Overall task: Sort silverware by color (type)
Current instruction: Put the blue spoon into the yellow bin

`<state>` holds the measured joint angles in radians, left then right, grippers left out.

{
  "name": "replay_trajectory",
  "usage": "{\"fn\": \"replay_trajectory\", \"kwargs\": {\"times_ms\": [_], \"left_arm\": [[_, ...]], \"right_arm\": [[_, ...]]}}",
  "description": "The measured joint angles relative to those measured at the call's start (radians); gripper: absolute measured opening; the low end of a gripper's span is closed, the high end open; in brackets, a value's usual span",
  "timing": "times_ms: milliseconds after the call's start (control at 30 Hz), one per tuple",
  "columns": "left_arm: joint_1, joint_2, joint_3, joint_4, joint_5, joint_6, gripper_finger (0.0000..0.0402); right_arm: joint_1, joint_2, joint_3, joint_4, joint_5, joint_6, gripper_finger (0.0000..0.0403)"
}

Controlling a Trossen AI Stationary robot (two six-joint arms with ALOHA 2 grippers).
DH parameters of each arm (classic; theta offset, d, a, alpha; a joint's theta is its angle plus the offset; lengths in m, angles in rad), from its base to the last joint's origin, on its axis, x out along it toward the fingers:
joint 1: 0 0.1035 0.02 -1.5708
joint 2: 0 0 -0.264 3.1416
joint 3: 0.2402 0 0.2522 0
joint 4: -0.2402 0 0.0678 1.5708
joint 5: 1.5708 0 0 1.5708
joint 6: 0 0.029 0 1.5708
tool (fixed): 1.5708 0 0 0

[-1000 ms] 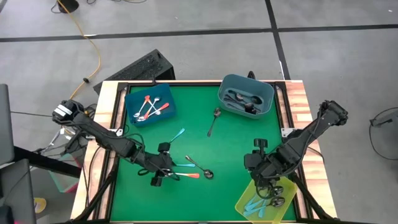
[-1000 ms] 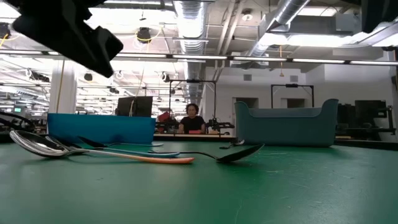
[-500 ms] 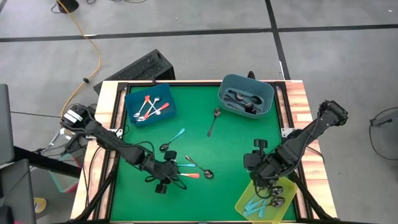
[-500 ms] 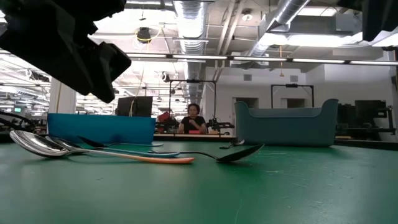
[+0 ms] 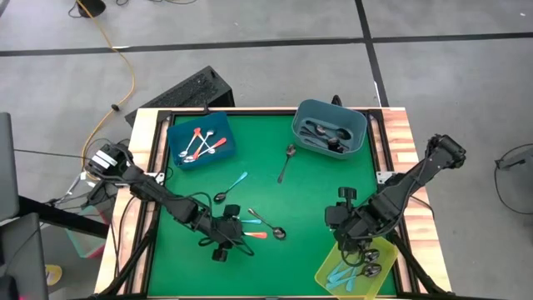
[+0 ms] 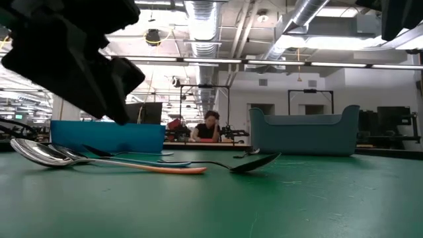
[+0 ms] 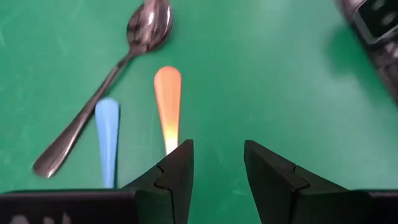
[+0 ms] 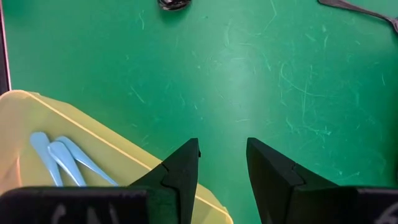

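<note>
Spoons left to sort lie in a small cluster near the front of the green table (image 5: 316,208), and the left gripper (image 7: 217,163) hangs directly over that cluster with its jaws parted and nothing between them. Orange spoon (image 7: 168,102) runs lengthwise straight away from the fingertips, handle end farthest; its line falls just beside one finger rather than centred in the gap. Blue spoon (image 7: 107,137) lies parallel on the far side of it, and a dark metal spoon (image 7: 99,93) crosses at a slant beyond that. Judgement: a small sideways shift would put the orange handle between the jaws. Right gripper (image 8: 222,163), also parted and empty, waits well apart at the rim of the yellow bin (image 8: 74,134); the left arm is clearly nearer.
</note>
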<state>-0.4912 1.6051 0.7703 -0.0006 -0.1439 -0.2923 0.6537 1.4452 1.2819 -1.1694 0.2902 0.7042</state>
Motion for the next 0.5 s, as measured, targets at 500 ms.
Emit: {"fn": "replay_trajectory", "kwargs": {"times_ms": [500], "left_arm": [[0.109,-0.002,0.000,-0.012,-0.010,0.059,0.0125]], "right_arm": [[0.000,0.000,0.000,0.003,0.009,-0.006,0.0147]]}}
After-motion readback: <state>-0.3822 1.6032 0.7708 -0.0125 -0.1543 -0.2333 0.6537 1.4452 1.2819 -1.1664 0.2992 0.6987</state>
